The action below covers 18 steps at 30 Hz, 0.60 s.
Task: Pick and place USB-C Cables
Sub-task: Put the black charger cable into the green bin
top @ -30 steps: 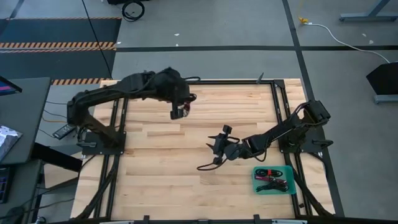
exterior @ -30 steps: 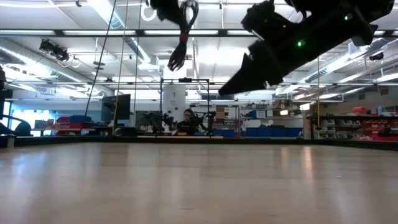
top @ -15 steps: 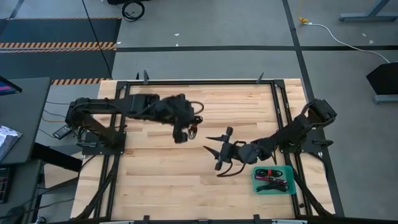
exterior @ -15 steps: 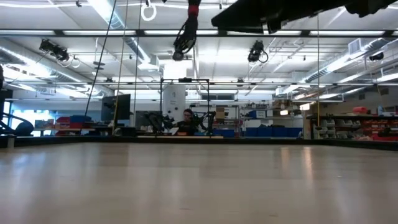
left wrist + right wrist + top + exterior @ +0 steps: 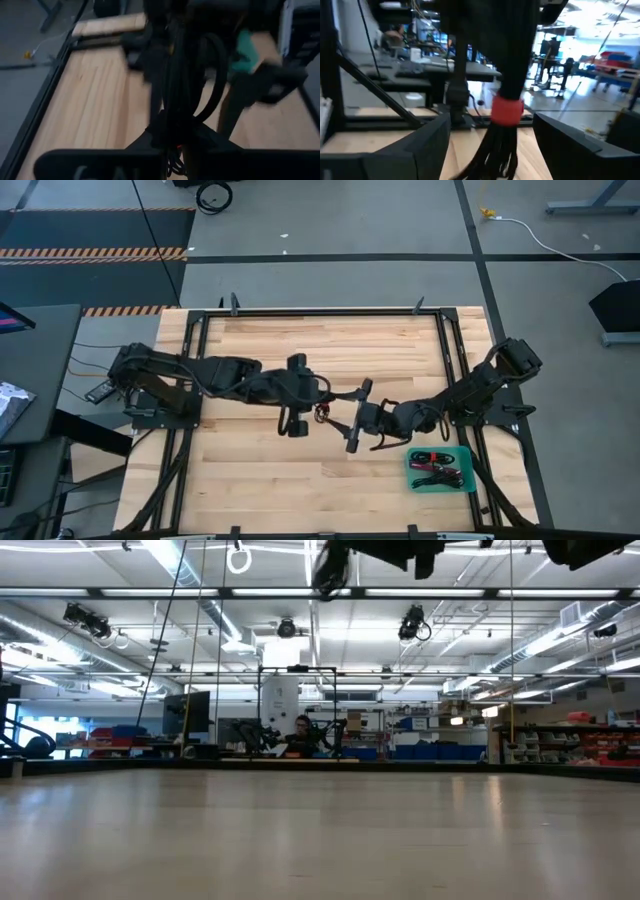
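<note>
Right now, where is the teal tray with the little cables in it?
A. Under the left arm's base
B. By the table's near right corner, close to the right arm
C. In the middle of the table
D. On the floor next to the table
B: in the high view the teal tray with cables sits by the near right corner of the table, just on the near side of the right arm.

Cable bundle (image 5: 192, 85) blurred, perhaps half hidden
</note>
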### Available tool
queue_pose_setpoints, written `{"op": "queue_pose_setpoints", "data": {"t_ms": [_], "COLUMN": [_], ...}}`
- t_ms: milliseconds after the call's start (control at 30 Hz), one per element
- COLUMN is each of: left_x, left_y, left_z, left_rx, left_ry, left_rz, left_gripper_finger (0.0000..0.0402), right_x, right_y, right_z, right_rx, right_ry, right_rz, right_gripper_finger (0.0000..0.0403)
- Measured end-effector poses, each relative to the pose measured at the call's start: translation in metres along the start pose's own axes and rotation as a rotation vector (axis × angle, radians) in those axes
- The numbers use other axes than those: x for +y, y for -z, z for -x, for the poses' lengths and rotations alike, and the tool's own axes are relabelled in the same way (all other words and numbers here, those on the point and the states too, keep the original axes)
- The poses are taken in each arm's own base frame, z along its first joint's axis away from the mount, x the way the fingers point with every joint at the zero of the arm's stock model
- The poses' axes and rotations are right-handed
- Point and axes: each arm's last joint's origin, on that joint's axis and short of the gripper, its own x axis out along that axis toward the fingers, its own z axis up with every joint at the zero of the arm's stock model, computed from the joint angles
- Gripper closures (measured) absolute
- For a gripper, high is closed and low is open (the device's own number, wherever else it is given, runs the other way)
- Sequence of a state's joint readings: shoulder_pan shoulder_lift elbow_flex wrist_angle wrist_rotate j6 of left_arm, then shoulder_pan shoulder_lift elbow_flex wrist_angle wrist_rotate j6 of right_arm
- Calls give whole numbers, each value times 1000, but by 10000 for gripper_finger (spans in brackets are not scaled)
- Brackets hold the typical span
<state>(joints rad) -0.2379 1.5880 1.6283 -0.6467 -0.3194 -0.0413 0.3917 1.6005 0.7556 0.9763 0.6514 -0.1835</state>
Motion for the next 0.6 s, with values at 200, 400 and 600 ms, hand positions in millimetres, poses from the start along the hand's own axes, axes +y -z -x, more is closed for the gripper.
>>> {"op": "queue_pose_setpoints", "data": {"t_ms": [200, 400, 600], "left_x": [-9, -15, -17], "left_y": [-6, -5, 1], "left_z": [-5, -3, -2], "left_rx": [-71, -62, -13], "left_ry": [20, 54, -25], "left_rz": [-14, -21, -52], "left_gripper_finger": [369, 352, 301], "right_x": [-3, -1, 2], "right_y": [7, 9, 9], "right_z": [-5, -3, 0], "right_rx": [31, 53, 64], "right_ry": [-29, 20, 25], "right_rz": [-26, 60, 142], "right_gripper_finger": [136, 264, 351]}}
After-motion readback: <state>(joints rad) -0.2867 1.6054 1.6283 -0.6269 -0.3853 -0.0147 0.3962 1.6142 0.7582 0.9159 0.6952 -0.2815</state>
